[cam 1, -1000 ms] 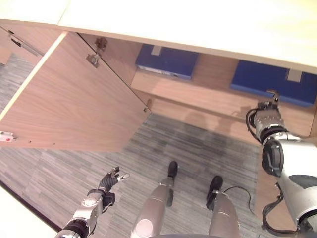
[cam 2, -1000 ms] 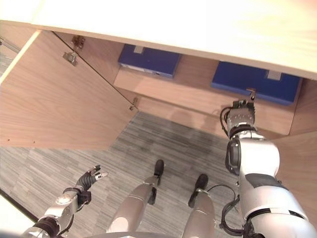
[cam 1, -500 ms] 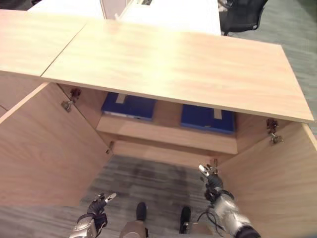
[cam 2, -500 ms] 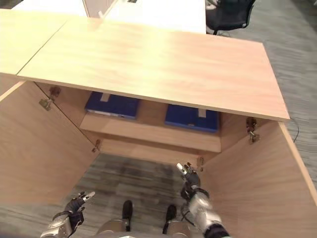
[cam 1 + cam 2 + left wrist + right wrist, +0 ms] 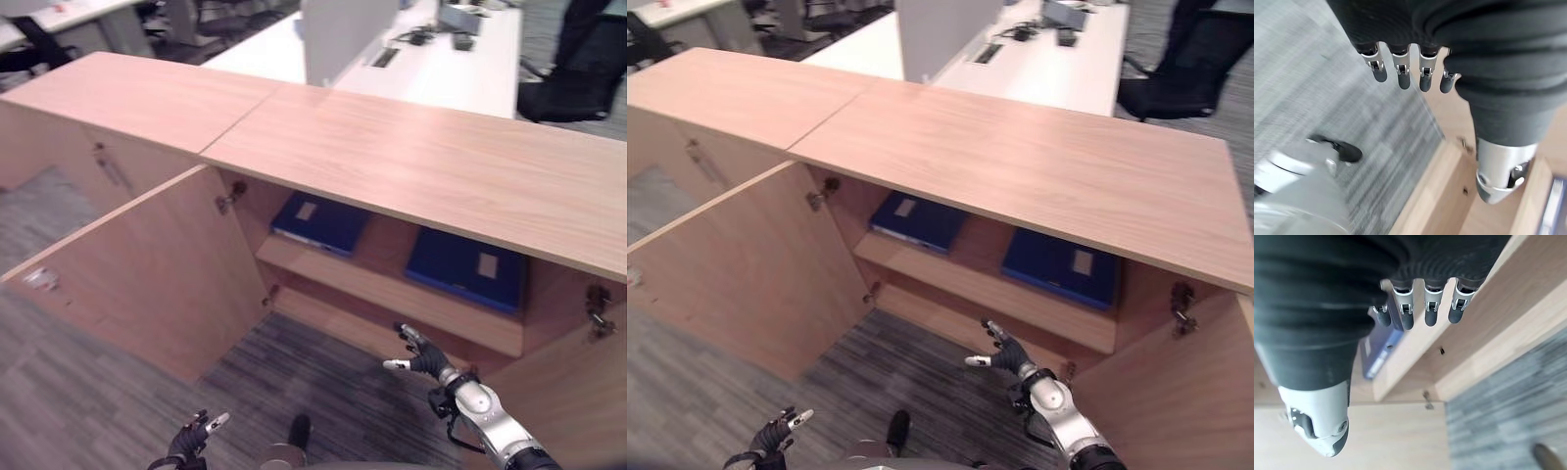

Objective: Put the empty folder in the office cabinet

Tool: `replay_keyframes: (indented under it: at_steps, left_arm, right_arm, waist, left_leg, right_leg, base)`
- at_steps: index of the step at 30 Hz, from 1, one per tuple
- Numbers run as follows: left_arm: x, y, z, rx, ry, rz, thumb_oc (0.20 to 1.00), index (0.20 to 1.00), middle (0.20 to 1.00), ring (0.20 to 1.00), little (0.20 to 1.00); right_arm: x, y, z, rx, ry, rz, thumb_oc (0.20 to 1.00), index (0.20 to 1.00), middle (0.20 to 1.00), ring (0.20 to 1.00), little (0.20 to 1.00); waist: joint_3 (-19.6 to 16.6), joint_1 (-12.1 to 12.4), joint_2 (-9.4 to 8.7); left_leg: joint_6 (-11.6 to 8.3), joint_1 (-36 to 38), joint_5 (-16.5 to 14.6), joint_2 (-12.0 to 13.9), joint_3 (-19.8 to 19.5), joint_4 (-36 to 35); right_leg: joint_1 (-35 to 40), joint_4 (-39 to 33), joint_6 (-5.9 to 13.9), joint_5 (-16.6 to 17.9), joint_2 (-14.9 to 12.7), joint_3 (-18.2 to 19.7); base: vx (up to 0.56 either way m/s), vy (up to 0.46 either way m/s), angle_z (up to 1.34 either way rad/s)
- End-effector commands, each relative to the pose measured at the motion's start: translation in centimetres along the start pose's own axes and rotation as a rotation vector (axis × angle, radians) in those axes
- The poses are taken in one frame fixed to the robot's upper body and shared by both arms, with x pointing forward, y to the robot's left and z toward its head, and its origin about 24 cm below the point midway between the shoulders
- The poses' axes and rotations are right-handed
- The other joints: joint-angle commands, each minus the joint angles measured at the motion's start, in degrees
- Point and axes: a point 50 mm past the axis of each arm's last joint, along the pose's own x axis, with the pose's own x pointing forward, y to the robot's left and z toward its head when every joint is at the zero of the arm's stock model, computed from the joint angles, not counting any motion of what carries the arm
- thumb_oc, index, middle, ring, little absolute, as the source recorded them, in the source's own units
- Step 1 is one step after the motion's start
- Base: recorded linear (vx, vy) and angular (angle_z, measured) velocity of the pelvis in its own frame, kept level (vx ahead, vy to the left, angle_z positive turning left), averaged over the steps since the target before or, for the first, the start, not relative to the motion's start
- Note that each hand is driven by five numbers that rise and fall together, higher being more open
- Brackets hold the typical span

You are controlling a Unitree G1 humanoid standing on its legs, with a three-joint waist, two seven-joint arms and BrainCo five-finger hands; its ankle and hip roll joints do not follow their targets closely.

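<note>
Two blue folders [image 5: 465,267] lie on the cabinet [image 5: 411,166] shelf [image 5: 392,294], doors open; the right hand [image 5: 423,359] hangs empty before the shelf, fingers straight; the left hand [image 5: 193,436], slack and empty, sits lower; placing looks done, closing the doors likely next.
</note>
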Motion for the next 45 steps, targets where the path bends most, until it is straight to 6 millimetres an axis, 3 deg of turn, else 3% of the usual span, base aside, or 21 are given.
replay_keyframes:
  at_steps: [1, 3, 4, 5, 6, 11, 13, 14, 16, 20, 24, 25, 27, 28, 29, 30, 31, 35, 38, 42, 45]
  left_arm:
    - [1.3, 0.0, 5.5, 0.03, -0.17, 0.009, 1.0, 1.0, 1.0, 1.0, 1.0]
    - [1.5, -1.1, 6.0, 0.016, -0.193, -0.016, 1.0, 1.0, 1.0, 1.0, 1.0]
    - [1.5, -1.1, 6.0, 0.015, -0.193, -0.017, 1.0, 1.0, 1.0, 1.0, 1.0]
    - [1.4, -1.4, 6.0, 0.022, -0.199, -0.033, 1.0, 1.0, 1.0, 1.0, 1.0]
    - [1.4, -1.5, 5.8, 0.025, -0.199, -0.037, 1.0, 1.0, 1.0, 1.0, 1.0]
    - [1.3, -1.5, 5.3, 0.012, -0.18, -0.029, 1.0, 1.0, 1.0, 1.0, 1.0]
    - [1.3, -1.2, 5.0, 0.014, -0.168, -0.018, 1.0, 1.0, 1.0, 1.0, 1.0]
    - [1.2, -0.8, 4.6, 0.024, -0.154, -0.004, 1.0, 1.0, 1.0, 1.0, 1.0]
    - [1.2, -0.8, 4.6, 0.024, -0.154, -0.004, 1.0, 1.0, 1.0, 1.0, 1.0]
    - [1.2, -0.8, 4.3, 0.06, -0.132, -0.016, 1.0, 1.0, 1.0, 1.0, 1.0]
    - [1.3, -0.5, 4.8, 0.121, -0.133, -0.025, 1.0, 1.0, 1.0, 1.0, 1.0]
    - [1.2, -0.2, 5.2, 0.135, -0.143, -0.018, 1.0, 1.0, 1.0, 1.0, 1.0]
    - [1.3, 0.0, 6.3, 0.165, -0.172, -0.024, 1.0, 1.0, 1.0, 1.0, 1.0]
    - [1.3, 0.1, 6.6, 0.169, -0.179, -0.018, 1.0, 1.0, 1.0, 1.0, 1.0]
    - [1.5, 0.0, 7.2, 0.156, -0.192, -0.015, 1.0, 1.0, 1.0, 1.0, 1.0]
    - [1.5, 0.0, 7.2, 0.156, -0.193, -0.015, 1.0, 1.0, 1.0, 1.0, 1.0]
    - [1.5, -0.1, 7.4, 0.152, -0.196, -0.018, 1.0, 1.0, 1.0, 1.0, 1.0]
    - [1.5, 0.1, 7.3, 0.171, -0.19, -0.009, 1.0, 1.0, 1.0, 1.0, 1.0]
    - [1.4, -0.3, 6.9, 0.154, -0.193, -0.017, 1.0, 1.0, 1.0, 1.0, 1.0]
    - [1.5, -1.4, 6.6, 0.112, -0.198, -0.049, 1.0, 1.0, 1.0, 1.0, 1.0]
    - [1.5, -2.2, 6.2, 0.095, -0.195, -0.069, 1.0, 1.0, 1.0, 1.0, 1.0]
  right_arm:
    - [0.7, 0.0, 2.3, -0.054, -0.109, -0.016, 1.0, 1.0, 1.0, 1.0, 1.0]
    - [0.9, -0.1, 1.9, -0.054, -0.084, -0.027, 1.0, 1.0, 1.0, 1.0, 1.0]
    - [0.9, -0.1, 1.9, -0.054, -0.085, -0.027, 1.0, 1.0, 1.0, 1.0, 1.0]
    - [0.7, -0.1, 1.5, -0.06, -0.068, -0.025, 1.0, 1.0, 1.0, 1.0, 1.0]
    - [0.5, -0.2, 1.2, -0.06, -0.058, -0.025, 1.0, 1.0, 1.0, 1.0, 1.0]
    - [-0.5, -0.1, -0.6, 0.007, 0.005, -0.05, 1.0, 1.0, 1.0, 1.0, 1.0]
    - [-0.6, -0.3, -1.0, 0.011, 0.024, -0.055, 1.0, 1.0, 1.0, 1.0, 1.0]
    - [-0.7, -0.4, -1.0, 0.008, 0.028, -0.055, 1.0, 1.0, 1.0, 1.0, 1.0]
    - [-0.7, -0.4, -1.0, 0.008, 0.028, -0.055, 1.0, 1.0, 1.0, 1.0, 1.0]
    - [-0.6, -1.2, -0.8, 0.051, 0.02, -0.102, 1.0, 1.0, 1.0, 1.0, 1.0]
    - [-0.4, -1.5, -0.6, 0.075, 0.021, -0.141, 1.0, 1.0, 1.0, 1.0, 1.0]
    - [-0.1, -1.2, -0.6, 0.088, 0.028, -0.15, 1.0, 1.0, 1.0, 1.0, 1.0]
    - [0.3, -0.3, -0.8, 0.145, 0.04, -0.153, 1.0, 1.0, 1.0, 1.0, 1.0]
    - [0.3, -0.1, -1.0, 0.161, 0.049, -0.156, 1.0, 1.0, 1.0, 1.0, 1.0]
    - [0.4, 0.2, -1.0, 0.174, 0.051, -0.149, 1.0, 1.0, 1.0, 1.0, 1.0]
    - [0.4, 0.2, -1.0, 0.174, 0.051, -0.149, 1.0, 1.0, 1.0, 1.0, 1.0]
    - [0.4, 0.4, -1.1, 0.182, 0.055, -0.144, 1.0, 1.0, 1.0, 1.0, 1.0]
    - [0.1, 0.9, -1.8, 0.174, 0.076, -0.116, 1.0, 1.0, 1.0, 1.0, 1.0]
    - [-0.1, 1.6, -2.5, 0.183, 0.107, -0.102, 1.0, 1.0, 1.0, 1.0, 1.0]
    - [-0.8, 1.7, -4.1, 0.191, 0.171, -0.109, 1.0, 1.0, 1.0, 1.0, 1.0]
    - [-1.3, 1.8, -4.9, 0.183, 0.207, -0.102, 1.0, 1.0, 1.0, 1.0, 1.0]
  waist:
    - [2.5, -0.5, -5.23]
    - [2.8, -1.5, -5.7]
    - [2.8, -1.4, -5.61]
    - [2.4, -2.5, -5.82]
    - [1.9, -3.1, -5.68]
    - [-0.1, -5.4, -4.41]
    - [-0.2, -5.7, -3.98]
    - [-0.7, -5.5, -3.83]
    - [-0.7, -5.5, -3.83]
    - [-1.2, -4.9, -4.17]
    - [-0.8, -4.6, -6.21]
    - [-0.4, -4.1, -7.15]
    - [0.3, -3.9, -8.09]
    - [0.8, -4.6, -7.92]
    - [1.6, -5.7, -7.24]
    - [1.4, -5.7, -7.35]
    - [1.8, -6.2, -6.83]
    - [1.5, -5.9, -5.1]
    - [1.8, -4.4, -5.29]
    - [1.4, -5.6, -5.26]
    - [0.9, -5.5, -5.2]
  left_leg:
    - [-1.39, -3.8, -1.6, -2.4, 3.7, 2.1]
    - [0.03, -3.3, -3.9, 0.7, 11.7, 5.4]
    - [0.06, -3.5, -3.9, 0.8, 11.7, 5.4]
    - [0.03, -0.2, -6.0, 4.3, 17.5, 6.8]
    - [-0.39, 1.7, -6.7, 6.2, 19.3, 7.2]
    - [-3.04, 8.5, -4.1, 13.5, 23.3, 5.1]
    - [-4.5, 10.9, -1.9, 16.2, 23.2, 4.1]
    - [-5.89, 12.3, -0.2, 18.1, 20.6, 3.8]
    - [-5.89, 12.3, -0.1, 18.1, 20.5, 3.8]
    - [-6.47, 12.4, -4.9, 16.0, 19.3, 1.9]
    - [-4.11, 11.9, -10.8, 10.5, 18.7, 0.6]
    - [-2.55, 12.1, -12.1, 7.7, 19.3, -0.2]
    - [-0.97, 11.8, -13.1, 4.9, 18.9, -0.6]
    - [-0.34, 12.2, -13.4, 4.2, 18.2, -0.8]
    - [1.36, 12.1, -13.5, 2.4, 16.5, -0.4]
    - [1.41, 11.8, -13.4, 2.2, 16.6, -0.3]
    - [2.5, 12.0, -13.6, 1.4, 15.8, -0.1]
    - [5.36, 11.4, -13.1, -0.6, 14.6, -0.4]
    - [5.41, 11.7, -13.4, -1.6, 15.7, -0.3]
    - [5.11, 12.3, -13.2, -2.1, 15.3, -0.1]
    - [4.67, 12.5, -13.0, -2.0, 16.0, -0.3]
  right_leg:
    - [1.9, -1.9, 4.63, -0.6, -4.8, 0.0]
    - [1.0, -2.6, 4.84, 1.2, -7.1, -2.8]
    - [0.8, -2.7, 4.85, 1.4, -7.0, -2.7]
    - [0.4, -3.4, 4.92, 2.8, -8.5, -5.1]
    - [0.4, -3.8, 4.89, 3.2, -9.3, -6.5]
    - [0.4, -3.0, 5.03, 4.6, -11.9, -12.4]
    - [0.8, -1.5, 5.46, 4.6, -13.2, -14.2]
    - [0.2, -0.2, 6.31, 5.6, -15.1, -15.4]
    - [0.2, -0.2, 6.33, 5.6, -15.2, -15.4]
    - [0.1, -1.6, 8.96, 10.0, -19.2, -16.9]
    - [0.0, -1.8, 11.64, 15.5, -24.4, -16.5]
    - [-1.0, -1.5, 12.06, 19.3, -26.4, -16.1]
    - [-1.5, -1.6, 12.06, 21.8, -27.2, -14.2]
    - [-2.1, -0.6, 12.06, 22.2, -26.2, -10.1]
    - [-4.4, 2.2, 11.94, 20.1, -22.1, -1.2]
    - [-4.7, 2.2, 11.96, 20.3, -22.2, -1.1]
    - [-5.2, 3.8, 11.09, 17.2, -19.2, 1.3]
    - [-5.2, 7.8, 7.63, 8.0, -11.6, -2.6]
    - [-3.7, 6.0, 6.64, 6.7, -11.3, -8.6]
    - [-3.2, 2.6, 7.2, 7.0, -10.0, -3.6]
    - [-1.2, -0.3, 7.02, 7.2, -10.1, -3.6]
  base:
    - [-0.24, 0.085, 0.94]
    - [-0.23, 0.095, 0.83]
    - [-0.23, 0.121, 0.58]
    - [-0.19, 0.135, 0.57]
    - [-0.22, 0.179, 0.76]
    - [-0.1, 0.229, 0.98]
    - [-0.07, 0.364, 1.26]
    - [-0.06, 0.26, 1.0]
    - [-0.06, 0.213, 0.8]
    - [-0.08, 0.356, 0.43]
    - [0.0, 0.359, 0.32]
    - [-0.03, 0.424, 0.44]
    - [0.03, 0.441, 0.24]
    - [0.1, 0.513, 0.26]
    - [0.06, 0.351, 0.35]
    - [0.05, 0.365, 0.39]
    - [0.03, 0.237, 0.48]
    - [0.01, 0.225, 0.4]
    - [-0.01, 0.054, 0.06]
    - [0.04, -0.007, -0.14]
    - [0.03, -0.107, 0.09]
